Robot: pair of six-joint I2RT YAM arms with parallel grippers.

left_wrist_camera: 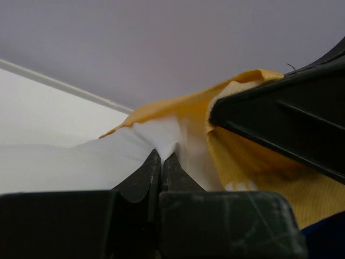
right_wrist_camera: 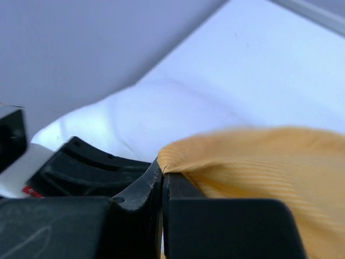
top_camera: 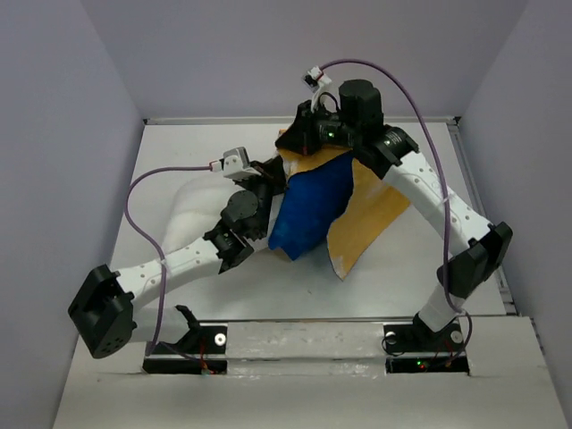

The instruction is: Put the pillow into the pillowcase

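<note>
1. Pillowcase (top_camera: 315, 207) hangs over the middle of the tabletop (top_camera: 197, 143), with the blue panel central and the yellow-orange panel to its right. Its far edge is raised, and the lower folds appear to drape onto the surface.
2. Right pincer (right_wrist_camera: 161, 167): jaws together, clamped on a yellow hem of the pillowcase. The likely reason is to hold one lip of the opening up, so the mouth gapes instead of lying flat.
3. Pillow (top_camera: 189, 213) lies on the tabletop left of the pillowcase, with most of its bulk outside the cloth. In the left wrist view a yellow flap lies over its leading corner, so that corner seems to be at or just inside the mouth. I cannot tell how deep.
4. Left pincer (left_wrist_camera: 162, 157): jaws together, pinching a tuck of white pillow fabric. A grip at the leading corner gives one point to steer into the sleeve.
5. The two pincers sit near each other at the raised edge, right one above. This looks deliberate: the corner is brought to where the opening is held.
6. Judgement: early in the insertion. The next move calls for driving the corner deeper while the hem is held high.
7. Risks: the thin pinch on soft fabric could slip. The pillow's bulk could also drag the hem along rather than slide past it.
</note>
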